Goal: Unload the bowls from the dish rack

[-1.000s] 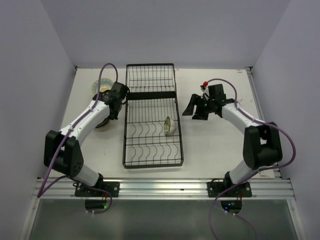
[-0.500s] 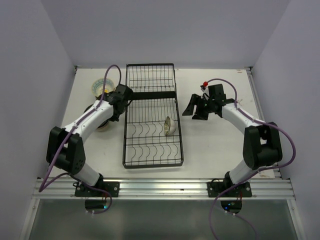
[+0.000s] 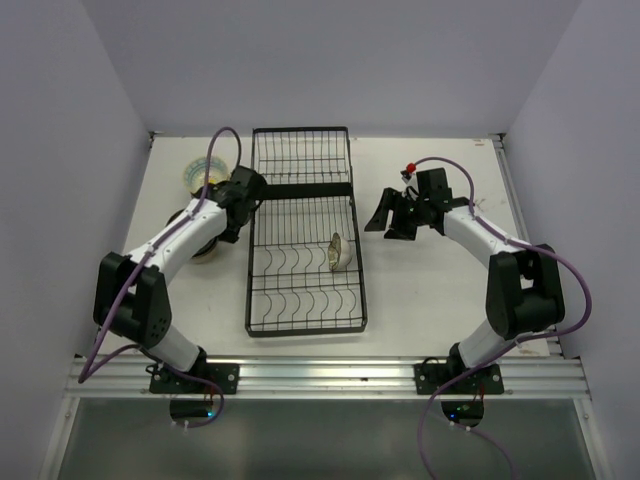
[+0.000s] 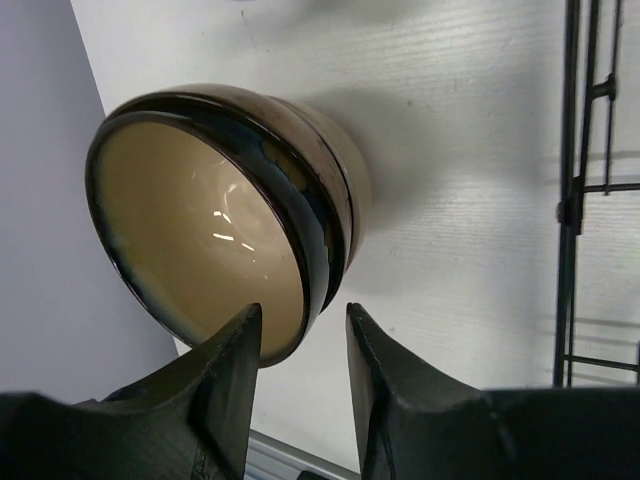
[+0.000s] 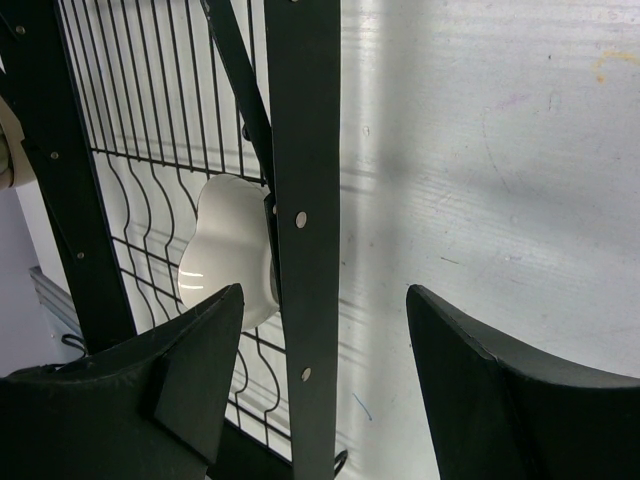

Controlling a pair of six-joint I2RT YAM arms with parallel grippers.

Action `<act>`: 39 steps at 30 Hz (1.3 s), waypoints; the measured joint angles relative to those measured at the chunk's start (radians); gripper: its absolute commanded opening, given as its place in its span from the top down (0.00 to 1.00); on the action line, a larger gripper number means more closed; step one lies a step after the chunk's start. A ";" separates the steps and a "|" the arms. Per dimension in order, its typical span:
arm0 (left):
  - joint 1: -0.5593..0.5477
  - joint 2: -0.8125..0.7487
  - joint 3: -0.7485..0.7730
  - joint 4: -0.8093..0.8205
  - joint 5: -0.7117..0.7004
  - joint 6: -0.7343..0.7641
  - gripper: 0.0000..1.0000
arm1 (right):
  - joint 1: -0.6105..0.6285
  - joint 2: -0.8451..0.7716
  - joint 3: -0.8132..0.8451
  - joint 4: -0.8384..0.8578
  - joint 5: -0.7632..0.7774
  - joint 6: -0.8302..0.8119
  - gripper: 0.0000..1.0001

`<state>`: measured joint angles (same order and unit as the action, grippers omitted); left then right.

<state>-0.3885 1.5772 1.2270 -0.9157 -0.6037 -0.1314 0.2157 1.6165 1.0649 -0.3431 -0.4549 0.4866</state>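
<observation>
The black wire dish rack (image 3: 300, 235) lies in the middle of the table. One pale bowl (image 3: 337, 252) stands on edge in its near section, and shows white through the wires in the right wrist view (image 5: 232, 250). Left of the rack sit two nested brown-and-cream bowls with dark rims (image 4: 220, 200), partly under my left arm (image 3: 203, 250). My left gripper (image 4: 303, 335) is open; the top bowl's rim lies between its fingertips with a gap on each side. My right gripper (image 3: 386, 222) hangs open and empty just right of the rack.
A patterned bowl (image 3: 193, 172) sits at the back left near the wall. The rack's side rail (image 5: 305, 150) runs below the right gripper, and the rack's left edge (image 4: 570, 200) shows beside the nested bowls. The left wall is close behind them.
My left gripper's jaws have parted and let go of the top bowl's rim. The left wrist shifted slightly toward the rack earlier. The right arm has not moved.
</observation>
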 measured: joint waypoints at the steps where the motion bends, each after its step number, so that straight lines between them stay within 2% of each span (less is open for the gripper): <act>1: 0.000 -0.004 0.010 0.000 0.006 -0.001 0.56 | 0.000 0.000 0.000 0.000 0.000 0.000 0.30; 6: 0.000 -0.069 0.094 0.008 0.082 -0.008 0.55 | 0.000 0.000 0.000 0.000 0.000 0.000 0.30; 10: 0.004 -0.201 0.102 0.134 0.403 -0.027 0.55 | 0.000 0.000 0.000 0.000 0.000 0.000 0.30; 13: -0.007 -0.314 0.002 0.330 0.688 -0.102 0.55 | 0.000 0.000 0.000 -0.001 0.000 0.000 0.30; 16: -0.064 -0.323 -0.069 0.467 0.839 -0.165 0.54 | 0.000 0.000 0.000 -0.002 0.001 -0.001 0.30; 19: -0.166 -0.228 -0.080 0.554 0.930 -0.203 0.55 | 0.000 0.000 0.000 -0.002 0.001 -0.001 0.30; 23: -0.269 -0.109 -0.088 0.625 0.979 -0.241 0.55 | 0.000 0.000 0.000 -0.004 0.004 -0.002 0.30; 27: -0.317 -0.046 -0.096 0.653 0.970 -0.254 0.55 | 0.000 0.000 0.000 -0.005 0.019 -0.002 0.30; 39: -0.396 0.090 -0.101 0.681 0.835 -0.252 0.54 | 0.000 0.000 0.000 -0.004 0.019 -0.002 0.30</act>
<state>-0.7849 1.6669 1.1255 -0.2348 0.2314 -0.3832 0.2157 1.6165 1.0649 -0.3473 -0.4362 0.4850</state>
